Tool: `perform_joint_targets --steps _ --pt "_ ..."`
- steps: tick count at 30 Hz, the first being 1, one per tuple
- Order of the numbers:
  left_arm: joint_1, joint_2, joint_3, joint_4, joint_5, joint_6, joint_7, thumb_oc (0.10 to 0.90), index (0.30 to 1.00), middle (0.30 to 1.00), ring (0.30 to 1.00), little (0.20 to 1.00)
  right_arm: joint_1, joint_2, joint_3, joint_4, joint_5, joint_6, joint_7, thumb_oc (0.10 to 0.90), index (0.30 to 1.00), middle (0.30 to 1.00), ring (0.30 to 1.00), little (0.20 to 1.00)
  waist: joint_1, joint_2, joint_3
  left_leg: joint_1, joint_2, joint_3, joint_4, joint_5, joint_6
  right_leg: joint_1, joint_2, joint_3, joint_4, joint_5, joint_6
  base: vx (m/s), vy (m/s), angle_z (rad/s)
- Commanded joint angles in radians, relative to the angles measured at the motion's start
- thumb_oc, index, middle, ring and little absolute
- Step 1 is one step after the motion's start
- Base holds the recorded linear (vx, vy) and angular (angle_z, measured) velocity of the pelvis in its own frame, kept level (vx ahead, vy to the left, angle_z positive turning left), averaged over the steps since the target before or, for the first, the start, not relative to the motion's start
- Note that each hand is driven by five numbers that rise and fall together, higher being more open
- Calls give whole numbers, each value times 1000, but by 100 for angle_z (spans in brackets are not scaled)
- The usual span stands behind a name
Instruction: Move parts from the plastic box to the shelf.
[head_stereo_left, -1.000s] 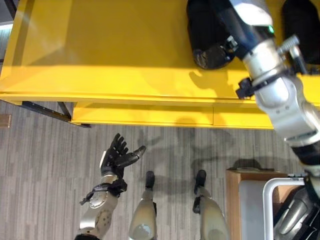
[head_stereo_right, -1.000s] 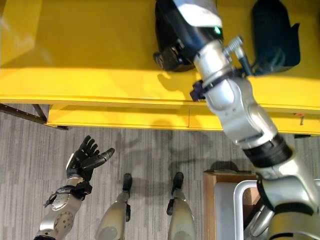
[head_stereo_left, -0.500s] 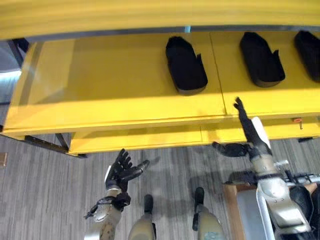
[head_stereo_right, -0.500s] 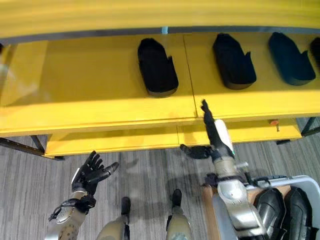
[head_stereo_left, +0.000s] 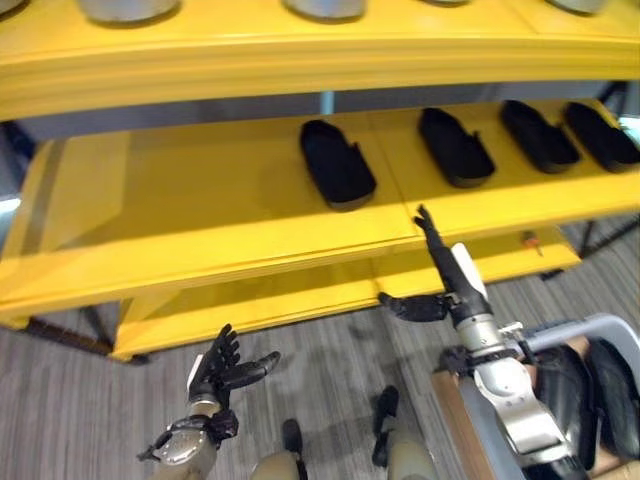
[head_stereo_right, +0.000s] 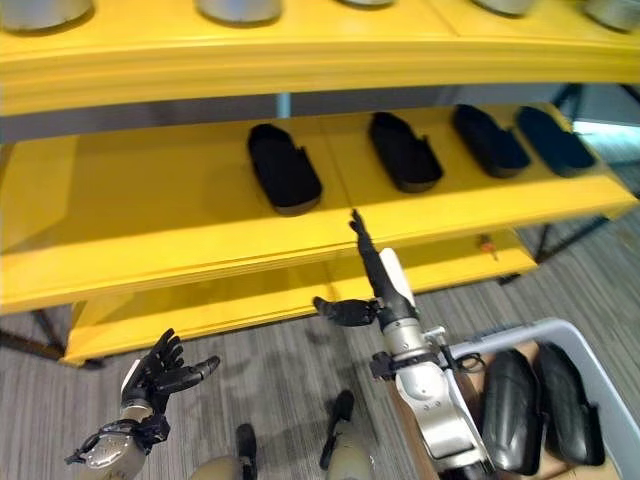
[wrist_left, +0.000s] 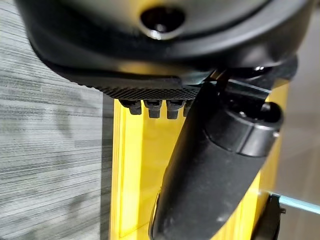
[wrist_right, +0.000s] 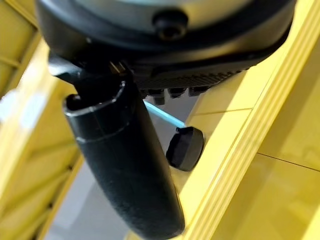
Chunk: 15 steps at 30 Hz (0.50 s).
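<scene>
The right eye view takes in more of the grey plastic box (head_stereo_right: 585, 345) than the left eye view, with two black parts (head_stereo_right: 512, 395) lying side by side inside it, below and right of the yellow shelf (head_stereo_right: 150, 215). Four more black parts (head_stereo_right: 283, 167) sit in a row on the shelf's middle board, and grey round objects (head_stereo_right: 238, 9) stand on the board above. The right hand (head_stereo_right: 375, 275) is raised in front of the shelf edge, fingers straight, thumb out, holding nothing. The left hand (head_stereo_left: 222, 368) hangs low before the shelf, fingers spread. Half a second ago three shelf parts showed; the camera has since tilted up.
</scene>
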Motion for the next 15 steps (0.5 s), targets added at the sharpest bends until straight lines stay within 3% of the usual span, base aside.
perform_joint_targets --steps 1,2,5,6,9,15 --pt "-32 44 43 -152 9 -82 9 900 1000 1000 1000 1000 -90 -7 -65 -101 98 -93 -23 900 1000 1000 1000 1000 19 7 1 83 -37 -24 -91 -45 28 127 -57 136 18 4 91 -91 -21 -66" --pt "-26 41 45 -155 0 -80 10 900 1000 1000 1000 1000 -99 -2 -56 -93 105 -90 -22 900 1000 1000 1000 1000 26 7 -5 83 -34 -7 -97 -41 26 135 -49 139 27 -9 88 -91 -63 -69" --pt "3 28 68 -164 -14 -76 2 900 1000 1000 1000 1000 -114 4 -45 -95 106 -86 -24 900 1000 1000 1000 1000 52 -17 -37 91 -20 41 -105 -52 -4 232 -37 100 -145 -21 108 6 -133 -77" --pt "3 28 68 -164 -14 -76 2 900 1000 1000 1000 1000 -114 4 -45 -95 106 -86 -24 900 1000 1000 1000 1000 52 -17 -37 92 -20 41 -105 -52 -4 233 -36 100 -146 -20 108 6 -206 -106" --pt "24 7 70 -157 -15 -73 -11 900 1000 1000 1000 1000 -77 -4 -62 -111 111 -85 -16 900 1000 1000 1000 1000 27 -26 -69 101 19 81 -108 -26 -41 253 32 146 -270 -32 98 28 -234 -75" --pt "36 -6 61 -155 -4 -64 -34 900 1000 1000 1000 1000 9 -10 -113 -153 116 -87 -7 900 1000 1000 1000 1000 -22 -8 -88 118 88 130 -112 16 -93 278 99 169 -343 -75 67 12 -179 -48"
